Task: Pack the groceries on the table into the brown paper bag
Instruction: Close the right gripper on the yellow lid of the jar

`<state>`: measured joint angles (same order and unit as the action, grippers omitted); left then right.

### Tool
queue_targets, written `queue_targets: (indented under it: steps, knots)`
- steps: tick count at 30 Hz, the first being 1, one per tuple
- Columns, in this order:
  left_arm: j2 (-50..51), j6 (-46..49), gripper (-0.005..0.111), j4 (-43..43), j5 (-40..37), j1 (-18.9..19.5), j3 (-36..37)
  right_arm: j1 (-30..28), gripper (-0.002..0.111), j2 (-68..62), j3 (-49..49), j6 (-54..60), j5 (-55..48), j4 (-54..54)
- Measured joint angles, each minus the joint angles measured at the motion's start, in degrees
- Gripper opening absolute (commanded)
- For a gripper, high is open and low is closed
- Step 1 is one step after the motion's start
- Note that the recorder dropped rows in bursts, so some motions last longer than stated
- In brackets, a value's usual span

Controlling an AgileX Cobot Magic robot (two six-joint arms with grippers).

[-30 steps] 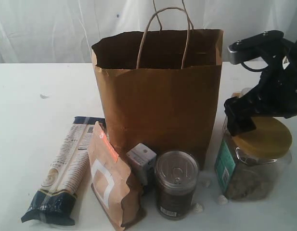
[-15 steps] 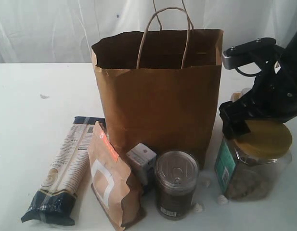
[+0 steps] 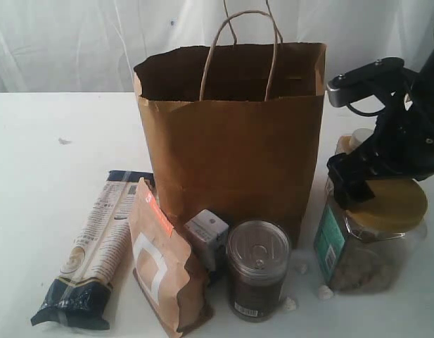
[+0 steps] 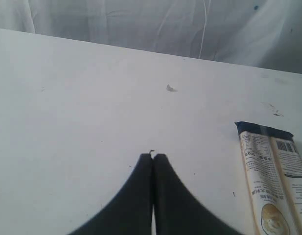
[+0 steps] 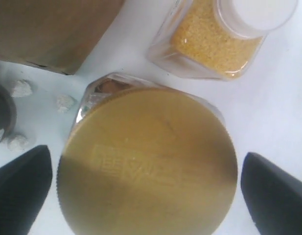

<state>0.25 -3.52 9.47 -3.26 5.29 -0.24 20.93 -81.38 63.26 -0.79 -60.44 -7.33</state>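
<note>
right claw [image 5: 146, 164] spread wide astride yellow-lidded jar [image 5: 141, 112], left claw [image 4: 153, 157] closed, empty

Matte black, tapered left claw [image 4: 153, 157]

Tall brown kraft paper bag [image 3: 231, 148] with twisted paper handles: upright, mouth open, centre of the frame, on the wide white tabletop [image 3: 55, 183].

Long pasta packet [image 3: 90, 250], dark blue ends: lying flat, lower left.

Brown-orange paper pouch [image 3: 164, 271]: standing, just right of the packet, before the bag's left corner.

Small white-blue carton [image 3: 208, 236]: tilted, between pouch and can, close to the bag's front.

Pull-tab can [image 3: 257, 271]: upright, lower centre.

Yellow-lidded clear jar [image 3: 364, 264], green label: upright, lower right.

Clear bottle of yellow granules with white cap [image 5: 224, 34]: standing just beside the jar, mostly hidden in the exterior view.
</note>
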Motion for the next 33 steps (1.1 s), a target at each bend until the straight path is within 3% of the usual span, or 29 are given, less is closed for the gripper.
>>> queue_targets:
  steps: [25,27,29,33]
  knots:
    - [0.0,0.0,0.0,0.0,0.0,0.0,0.0,0.0,0.094,-1.6,-3.7,0.4,3.6,4.7]
    - [0.0,0.0,0.0,0.0,0.0,0.0,0.0,0.0,0.086,-1.7,-3.6,0.4,3.6,4.9]
    - [0.0,0.0,0.0,0.0,0.0,0.0,0.0,0.0,0.071,-1.7,-3.5,0.4,4.0,4.9]
    - [0.0,0.0,0.0,0.0,0.0,0.0,0.0,0.0,0.024,-1.8,-3.5,0.4,4.1,4.9]
